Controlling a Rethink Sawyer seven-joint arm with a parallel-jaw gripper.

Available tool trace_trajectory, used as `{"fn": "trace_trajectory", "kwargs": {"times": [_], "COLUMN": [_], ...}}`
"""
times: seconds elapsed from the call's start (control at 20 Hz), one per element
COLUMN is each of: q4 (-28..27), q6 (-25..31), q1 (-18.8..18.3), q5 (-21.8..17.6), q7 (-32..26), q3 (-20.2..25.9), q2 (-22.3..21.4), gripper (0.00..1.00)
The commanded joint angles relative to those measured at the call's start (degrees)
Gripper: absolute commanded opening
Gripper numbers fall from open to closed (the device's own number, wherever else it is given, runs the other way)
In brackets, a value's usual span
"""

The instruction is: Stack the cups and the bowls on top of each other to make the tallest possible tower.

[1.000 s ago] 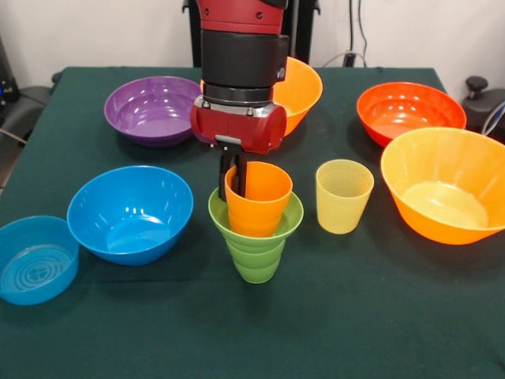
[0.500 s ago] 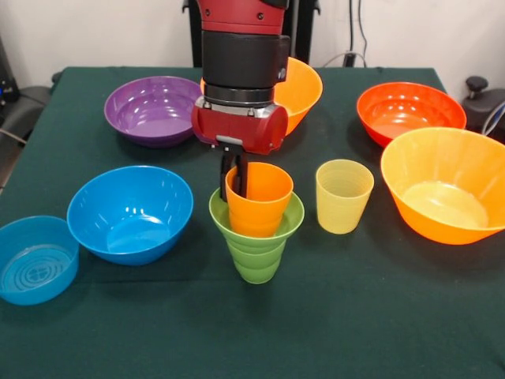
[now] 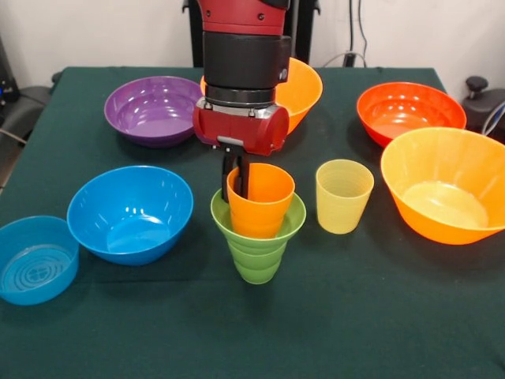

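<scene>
No brand, label or writing can be made out on any object. The counter is covered in dark green cloth; a pale wall, cables and dark equipment are seen beyond its far edge. The red and black arm is brought down from above, wrist tilted. The claw is pinched on the far-left rim of the orange cup, one finger inside and one outside. That cup is nested in the green cup, which stands upright near the counter's middle. The yellow cup is set just right of it, apart.
</scene>
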Motion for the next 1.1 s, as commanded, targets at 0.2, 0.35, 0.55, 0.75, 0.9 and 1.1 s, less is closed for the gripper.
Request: {"fn": "trace_trajectory", "kwargs": {"times": [0.2,0.35,0.55,0.75,0.9,1.1], "q4": [-2.01,-1.92,-1.86,-2.49,-2.36,-1.64], "q6": [8.62,9.36,10.61,12.6,13.16,14.16], "q1": [1.08,1.15,1.2,1.17,1.12,0.75], "q5": [1.0,1.09,1.28,1.11,1.04,0.96], "q7": [3.67,3.6,3.54,2.93,3.02,3.02], "q3": [4.16,3.9,3.71,3.38,3.51,3.81], "q2": [2.39,2.31,2.42,2.35,2.19,1.23], "gripper": [0.0,0.0,0.0,0.0,0.0,0.0]}}
